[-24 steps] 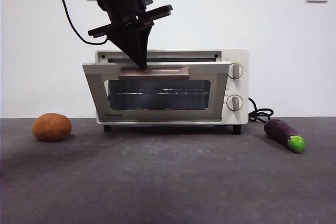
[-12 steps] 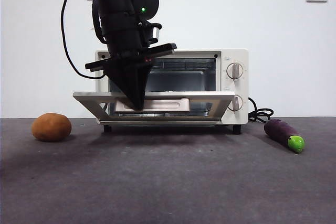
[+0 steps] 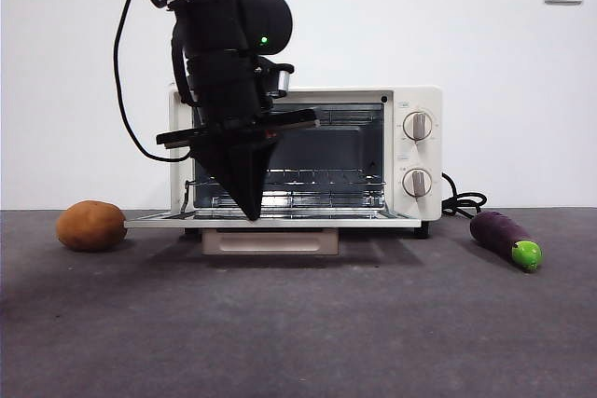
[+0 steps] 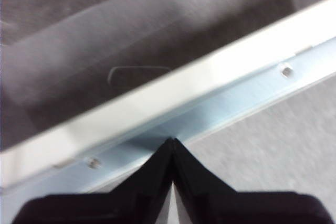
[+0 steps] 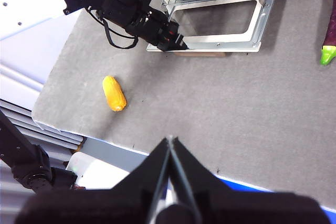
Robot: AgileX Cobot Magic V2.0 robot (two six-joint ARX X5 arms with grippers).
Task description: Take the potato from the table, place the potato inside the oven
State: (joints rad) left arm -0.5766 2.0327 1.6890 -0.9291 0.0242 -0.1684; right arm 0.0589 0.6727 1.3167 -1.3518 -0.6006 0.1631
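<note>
The potato [image 3: 91, 226] sits on the table [image 3: 298, 323] at the far left, untouched, well clear of the oven [image 3: 410, 151]. Next along, the left gripper [image 3: 252, 212] has its jaws pressed together, holding nothing, its tip at the front edge of the oven door [image 3: 373, 218], which lies flat open with the rack [image 3: 326, 179] exposed. At the far right lies an eggplant [image 3: 504, 240]. The right gripper [image 5: 170, 142] waits high above the table, jaws together, empty. So the door looks ready; picking up the potato and loading it remain.
</note>
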